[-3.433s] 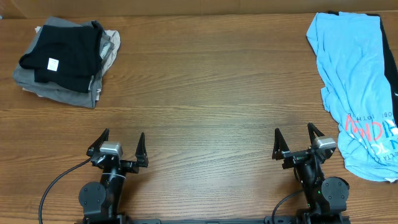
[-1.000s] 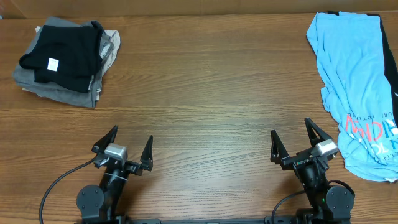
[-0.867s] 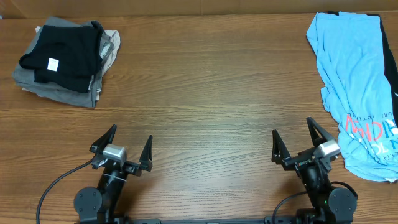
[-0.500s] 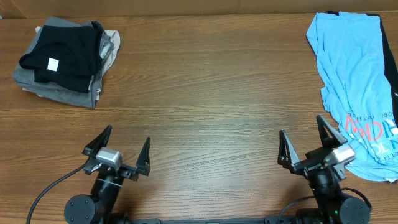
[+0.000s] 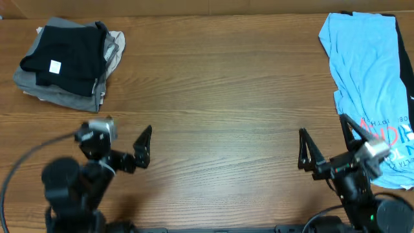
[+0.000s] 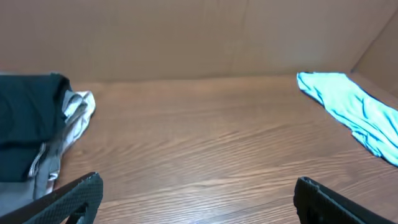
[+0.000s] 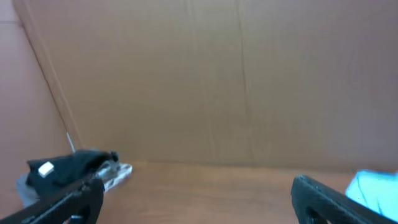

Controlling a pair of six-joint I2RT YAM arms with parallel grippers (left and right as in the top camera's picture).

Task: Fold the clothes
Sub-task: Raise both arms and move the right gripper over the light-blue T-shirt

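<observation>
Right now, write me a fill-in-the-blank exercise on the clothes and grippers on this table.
1. The light blue T-shirt lies unfolded on the robot's ____ side of the table.
2. On the folded stack, the top garment is ____ in colour.
3. The left gripper and the right gripper both hold nothing, their jaws ____.

Missing words: right; black; open

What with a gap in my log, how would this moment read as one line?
left gripper: open, empty | right gripper: open, empty | shirt: unfolded, right | stack: left
</observation>
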